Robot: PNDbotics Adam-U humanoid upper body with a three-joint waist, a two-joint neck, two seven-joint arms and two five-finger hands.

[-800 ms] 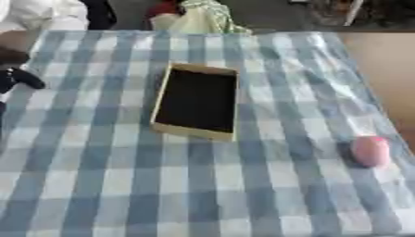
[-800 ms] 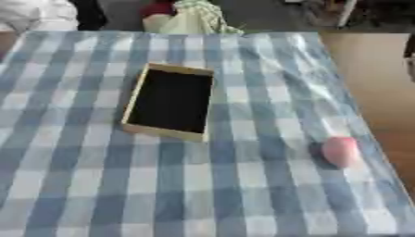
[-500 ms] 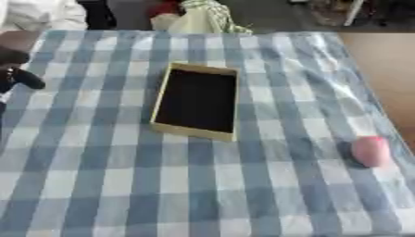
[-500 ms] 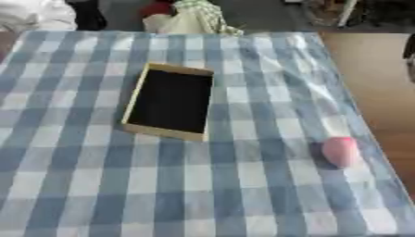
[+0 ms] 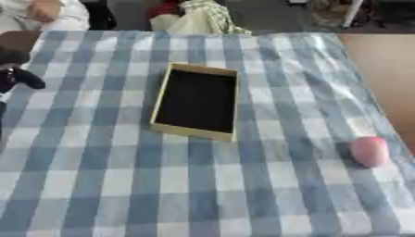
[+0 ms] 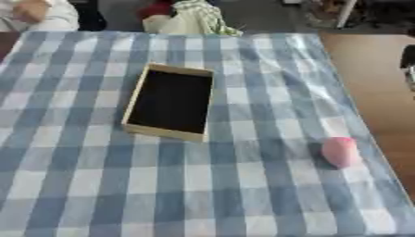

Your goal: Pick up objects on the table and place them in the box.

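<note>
A shallow tan box (image 5: 197, 102) with a dark inside lies open in the middle of the blue-and-white checked tablecloth (image 5: 97, 185). A small pink rounded object (image 6: 340, 151) rests on the cloth near its right edge, well right of the box and nearer to me. My left hand (image 5: 18, 76) shows only as a dark shape at the left edge, apart from the box. At the right edge of the right eye view a dark part, which seems to be my right hand (image 6: 408, 58), hangs beyond the cloth's side.
Bundled cloth and bags (image 5: 198, 16) sit past the table's far edge, and a person's sleeve (image 5: 45, 11) is at the far left corner. Brown tabletop (image 6: 381, 69) runs along the cloth's right side.
</note>
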